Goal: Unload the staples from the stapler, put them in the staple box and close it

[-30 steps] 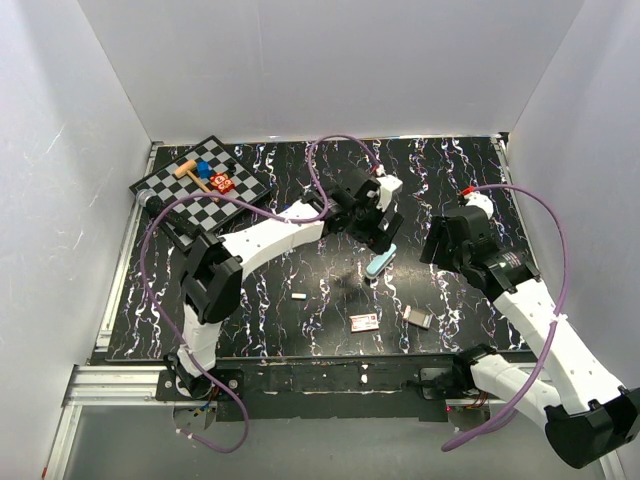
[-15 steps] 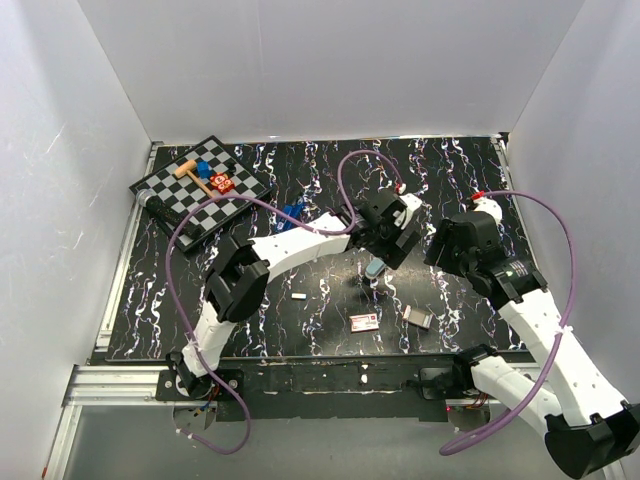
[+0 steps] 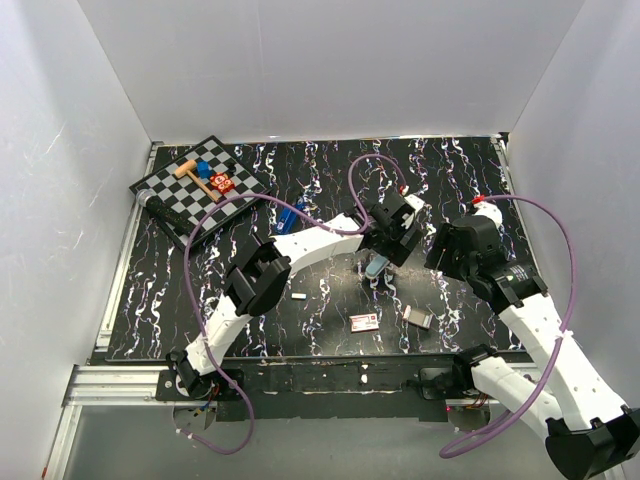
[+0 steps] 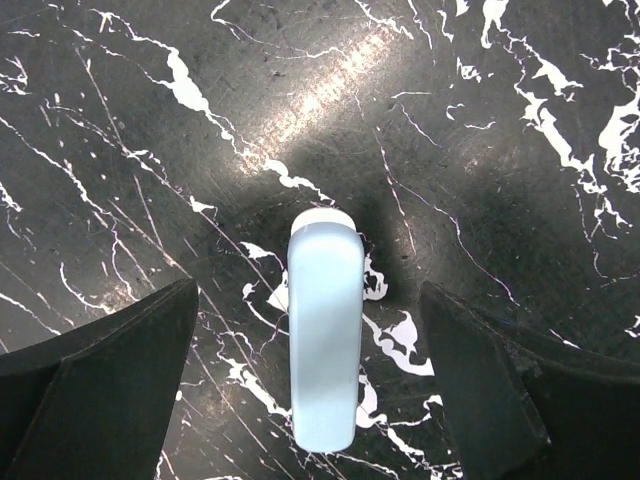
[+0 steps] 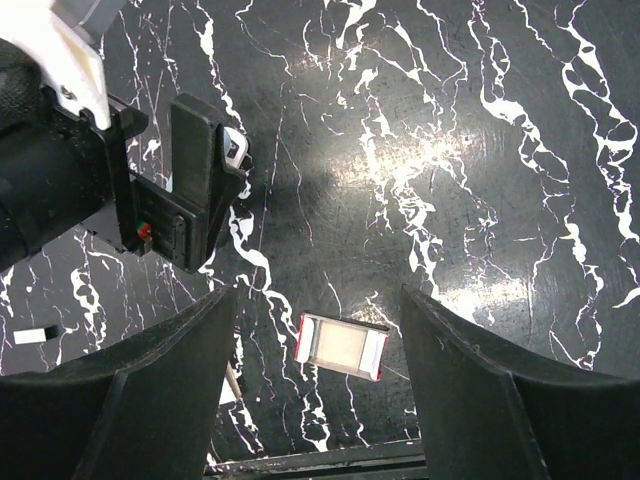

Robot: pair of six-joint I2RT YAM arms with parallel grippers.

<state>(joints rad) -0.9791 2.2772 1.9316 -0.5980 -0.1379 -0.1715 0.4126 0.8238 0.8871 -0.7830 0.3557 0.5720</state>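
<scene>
The dark blue stapler (image 3: 289, 214) lies at the back middle of the table, behind the left arm. A small white bar of staples (image 3: 298, 296) lies on the table left of centre; it also shows in the right wrist view (image 5: 30, 336). My left gripper (image 3: 385, 250) is open and empty, its jaws either side of a pale light-blue slender piece (image 4: 324, 335) without touching it. My right gripper (image 3: 442, 248) is open and empty, hovering above bare table, behind and right of the red-and-white flat box (image 5: 343, 346).
A checkerboard (image 3: 165, 195) with a wooden hammer, a red die and a blue piece sits at the back left. The red-and-white box (image 3: 364, 321) and a tan-grey tile (image 3: 418, 317) lie near the front edge. The left gripper's finger (image 5: 205, 170) shows in the right wrist view.
My left arm has moved slightly right and forward, lowering its open gripper over the pale blue piece and uncovering the blue stapler. My right arm has shifted slightly.
</scene>
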